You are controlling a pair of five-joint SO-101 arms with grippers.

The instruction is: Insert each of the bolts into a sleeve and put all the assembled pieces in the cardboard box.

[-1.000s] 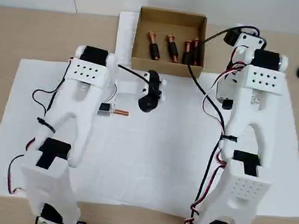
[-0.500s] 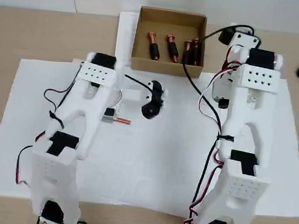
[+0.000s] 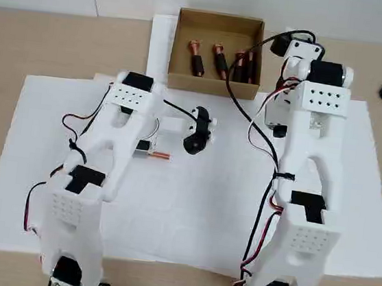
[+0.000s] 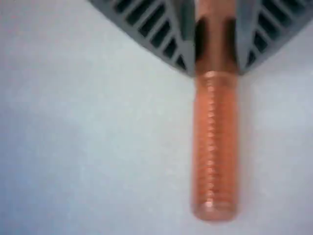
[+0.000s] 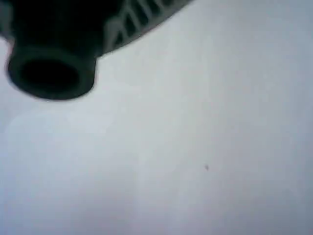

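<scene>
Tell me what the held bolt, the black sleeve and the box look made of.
Bolt: copper-coloured metal, perhaps copper-plated, with a soft sheen and fine threads along the shaft.
Sleeve: matte black, likely plastic or rubber; a smooth tube with a hollow end.
Box: brown cardboard with plain, matte walls.

Scanning across now and there's no lettering, number or label to read anywhere, not on the cardboard box (image 3: 211, 85), the white sheet (image 3: 191, 205) or the copper bolt (image 4: 215, 147).
</scene>
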